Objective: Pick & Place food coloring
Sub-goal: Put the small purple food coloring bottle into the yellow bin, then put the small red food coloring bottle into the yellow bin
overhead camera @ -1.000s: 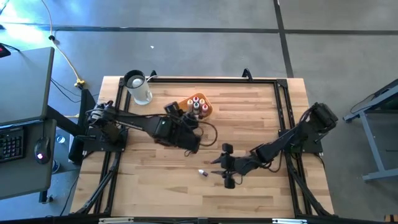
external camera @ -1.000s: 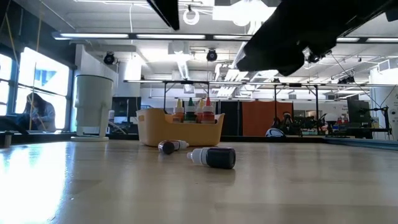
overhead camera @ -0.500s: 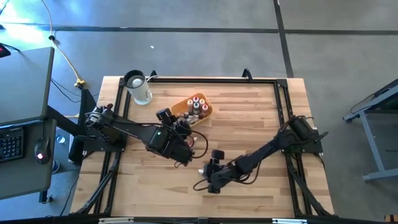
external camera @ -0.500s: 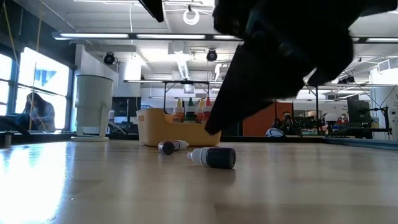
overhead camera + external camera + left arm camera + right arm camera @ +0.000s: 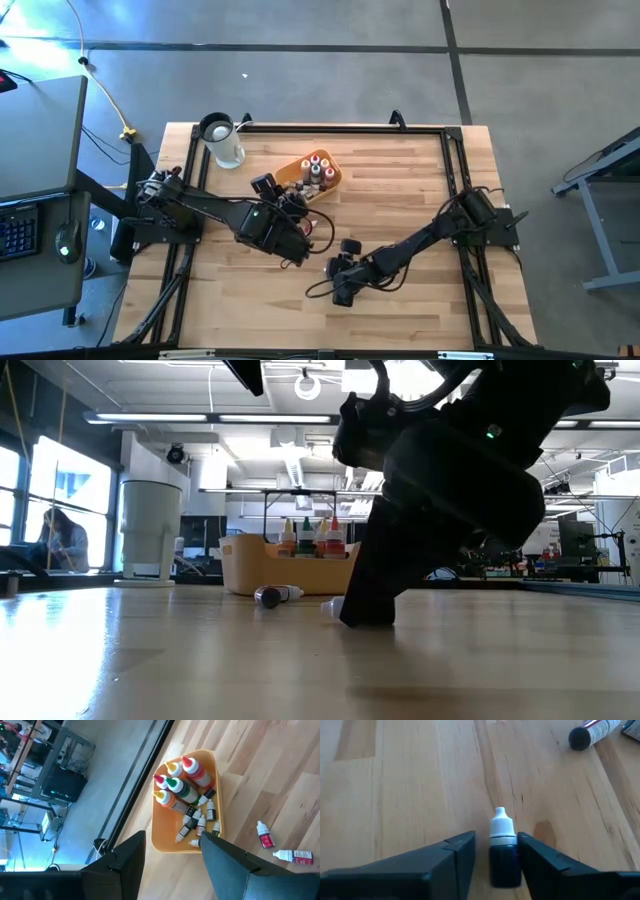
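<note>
A: Right gripper [image 5: 496, 857] low at the table [image 5: 395, 785], fingers [image 5: 462, 851] either side of a dark bottle with a white cap [image 5: 502, 851]. Narrow gap, pads close against its sides; firm contact I cannot tell.

B: Bottle's attitude?

A: Lying flat, cap pointing out past the fingertips. Farther ahead, a black-capped tube [image 5: 594, 731] lies loose.

B: Left gripper [image 5: 172, 851]?

A: Jaws wide apart, nothing between them, raised above the table. Beyond its fingers, the yellow-orange tray [image 5: 162, 832] with upright red, green and orange bottles [image 5: 180, 787]; two small bottles [image 5: 277, 847] lie on the wood beside the tray.
</note>
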`<move>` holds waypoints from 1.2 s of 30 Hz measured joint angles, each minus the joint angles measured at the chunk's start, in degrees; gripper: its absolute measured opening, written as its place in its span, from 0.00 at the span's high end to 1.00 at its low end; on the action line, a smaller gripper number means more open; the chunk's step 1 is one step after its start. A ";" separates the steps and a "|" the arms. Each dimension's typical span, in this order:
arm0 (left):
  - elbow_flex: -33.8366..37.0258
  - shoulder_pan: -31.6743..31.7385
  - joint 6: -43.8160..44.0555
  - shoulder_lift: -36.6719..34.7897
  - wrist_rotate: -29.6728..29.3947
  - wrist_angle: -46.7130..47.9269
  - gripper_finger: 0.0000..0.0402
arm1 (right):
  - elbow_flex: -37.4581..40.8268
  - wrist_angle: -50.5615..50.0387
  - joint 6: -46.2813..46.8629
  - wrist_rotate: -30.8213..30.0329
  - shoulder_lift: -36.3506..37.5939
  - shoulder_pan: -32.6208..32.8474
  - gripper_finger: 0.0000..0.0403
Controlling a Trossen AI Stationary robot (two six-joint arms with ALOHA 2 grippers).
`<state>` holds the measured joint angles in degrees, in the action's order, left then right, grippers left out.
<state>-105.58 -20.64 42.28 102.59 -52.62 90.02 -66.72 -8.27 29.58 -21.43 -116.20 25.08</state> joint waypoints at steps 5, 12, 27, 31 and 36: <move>0.00 0.00 0.01 0.00 0.00 0.00 0.53 | 0.00 -0.31 -2.13 0.80 0.03 -0.67 0.80; 0.00 0.00 0.00 0.00 -0.29 -0.02 0.53 | 0.14 -1.85 -8.27 0.74 2.61 -2.95 0.84; 0.00 0.00 0.04 0.00 1.29 0.00 0.53 | -0.09 9.07 -30.75 0.77 11.66 -23.40 0.82; 0.00 0.00 0.04 0.00 1.31 0.02 0.53 | -0.09 16.07 -36.50 7.44 9.20 -26.67 0.76; 0.00 -0.02 0.04 0.00 1.36 0.00 0.53 | -0.07 18.30 -40.24 5.42 7.19 -27.47 0.67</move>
<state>-105.58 -20.67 42.32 102.59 -51.27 90.02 -66.78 10.03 -10.66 -16.01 -109.02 -2.39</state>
